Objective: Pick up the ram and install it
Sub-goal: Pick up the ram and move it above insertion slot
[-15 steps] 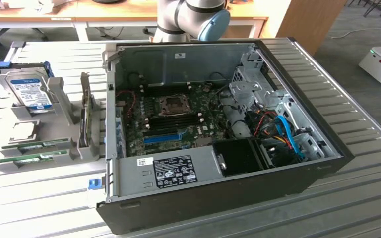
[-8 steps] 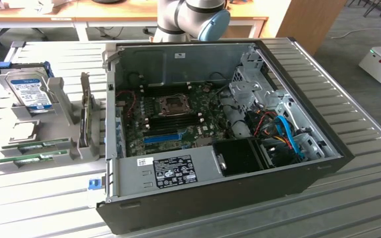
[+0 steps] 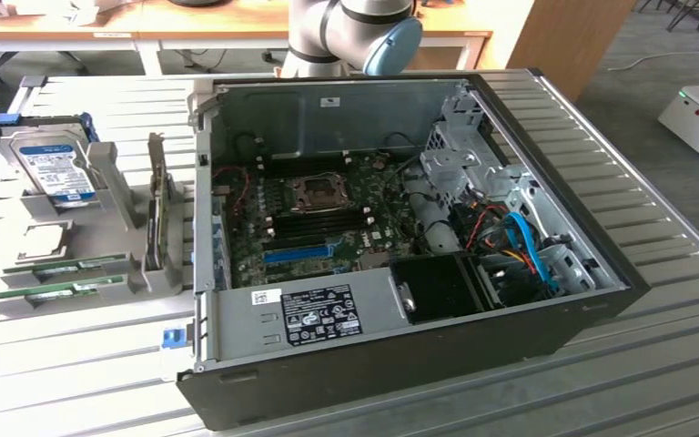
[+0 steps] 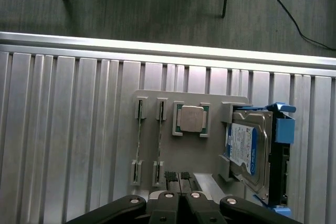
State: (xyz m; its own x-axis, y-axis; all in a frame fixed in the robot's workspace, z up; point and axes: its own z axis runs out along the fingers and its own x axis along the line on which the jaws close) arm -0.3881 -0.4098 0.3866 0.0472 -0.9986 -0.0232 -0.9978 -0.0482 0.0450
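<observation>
Gripper (image 4: 178,177) hung closed on nothing over the gray holder (image 4: 149,150). The ram (image 4: 139,140) sat untouched at its edge, opposite the hard drive (image 4: 244,150).

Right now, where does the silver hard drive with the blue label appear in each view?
Exterior view: the silver hard drive with the blue label stands at the exterior view's left, in the grey plastic holder, outside the open black computer case.
Wrist view: the hard drive sits at one end of the holder, beside the square silver processor chip.
Shared landmark: the processor chip, next to the drive in both.
</observation>
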